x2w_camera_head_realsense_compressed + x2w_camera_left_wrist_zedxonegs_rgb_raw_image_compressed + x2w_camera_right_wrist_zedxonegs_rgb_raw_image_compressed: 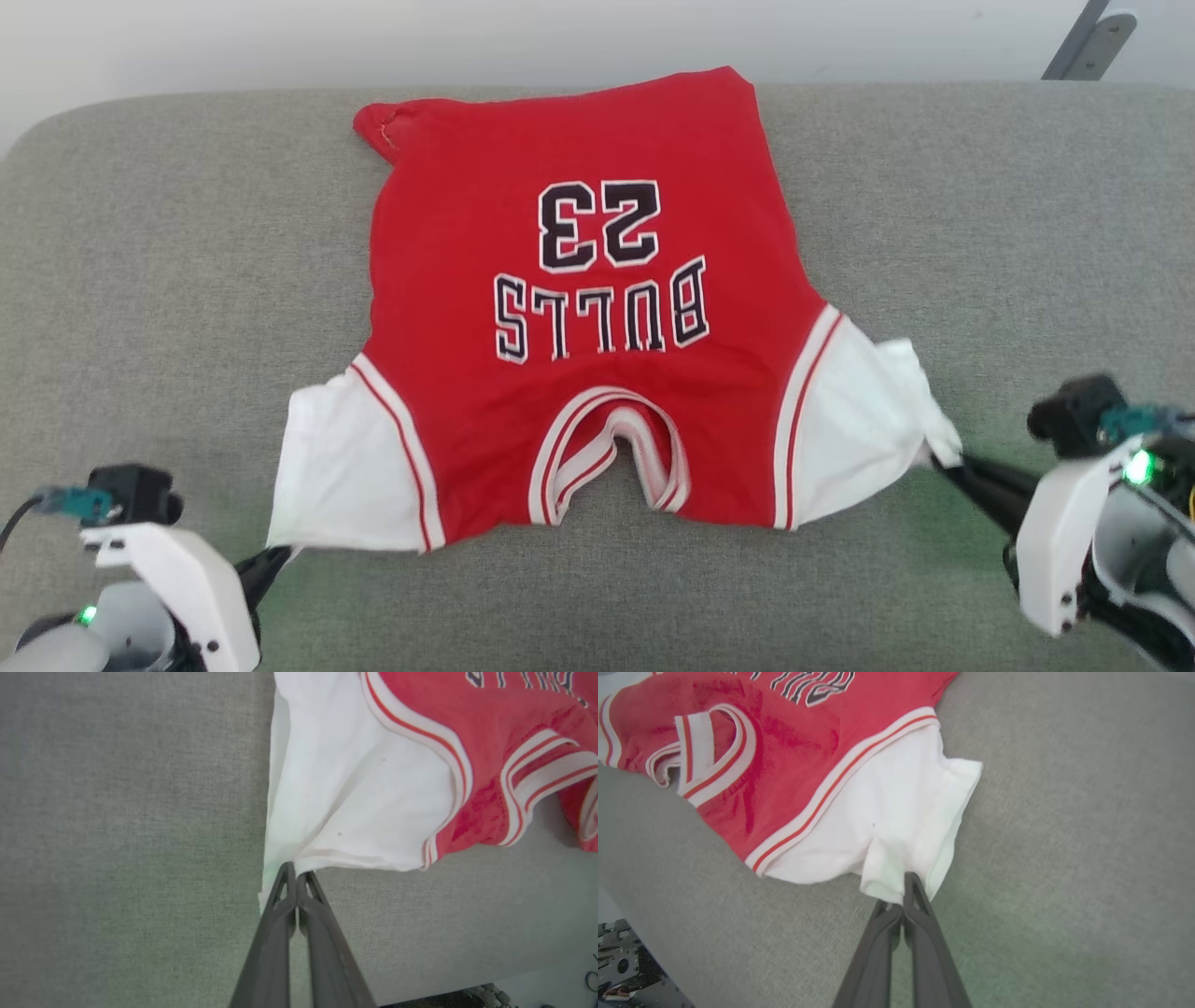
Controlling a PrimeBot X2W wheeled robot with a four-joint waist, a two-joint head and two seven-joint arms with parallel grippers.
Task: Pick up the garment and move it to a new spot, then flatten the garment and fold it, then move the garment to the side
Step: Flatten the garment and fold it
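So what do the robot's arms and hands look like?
White shells cover both wrists, each with a green light and a black box with a teal plug. The left gripper and right gripper each have two long dark grey fingers with triangle holes near the tips.

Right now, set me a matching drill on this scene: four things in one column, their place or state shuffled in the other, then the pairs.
Things:
1. left claw
2. right claw
3. collar
4. number 23

Places or states:
a. upside down on the red chest of the shirt
b. shut on the right-hand sleeve
c. at the shirt's near edge, towards the robot
d. shut on the left-hand sleeve

Pairs: 1-d, 2-b, 3-c, 4-a.
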